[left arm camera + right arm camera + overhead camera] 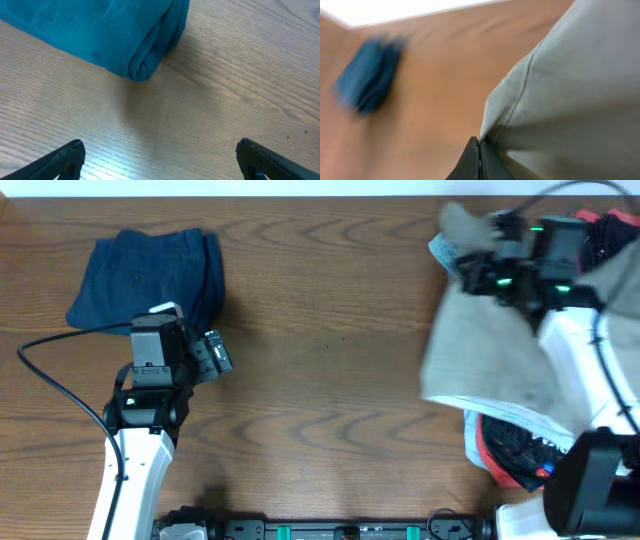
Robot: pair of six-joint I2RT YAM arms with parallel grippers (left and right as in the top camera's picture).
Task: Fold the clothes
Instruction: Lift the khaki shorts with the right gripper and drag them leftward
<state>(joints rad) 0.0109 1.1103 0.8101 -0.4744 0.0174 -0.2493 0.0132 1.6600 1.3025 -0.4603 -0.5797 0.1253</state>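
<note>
Trousers [490,350] hung at the right edge of the table [330,380], clamped in my right gripper [479,152]; left gripper [160,160] stood open. Spreading them flat seemed next.

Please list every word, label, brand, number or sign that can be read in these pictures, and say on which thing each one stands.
No text can be read in any view.
Red-and-black printed garment: white and blue marks in its print, too blurred to read.
Navy garment and khaki garment: no label or print visible.
</note>
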